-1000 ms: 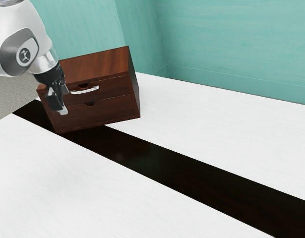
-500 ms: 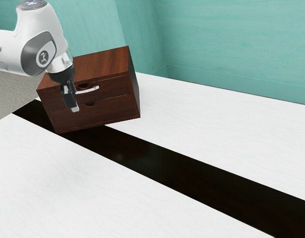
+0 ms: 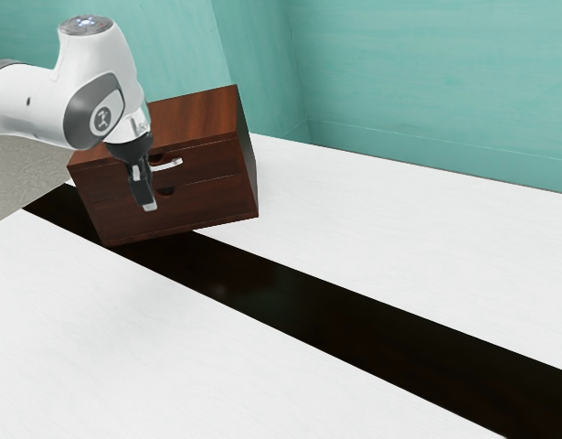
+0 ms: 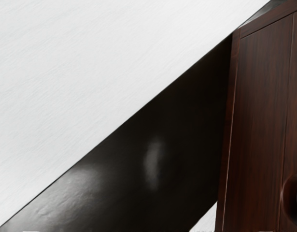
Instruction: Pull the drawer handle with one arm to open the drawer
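One white table (image 3: 399, 210), crossed by a dark strip (image 3: 354, 329), is backed by teal walls (image 3: 427, 64); gripper (image 3: 149, 203) state cannot be determined.

Open tabletop (image 3: 372, 229) lies before the cabinet (image 3: 198, 119), the one obstacle.

Gripper at the wooden drawer cabinet's front
The black gripper (image 3: 148, 203) hangs at seven o'clock from the silver handle (image 3: 171, 164), before the drawer fronts; the cabinet (image 3: 194, 114) stands toward ten o'clock on the white, black-striped table (image 3: 399, 219).
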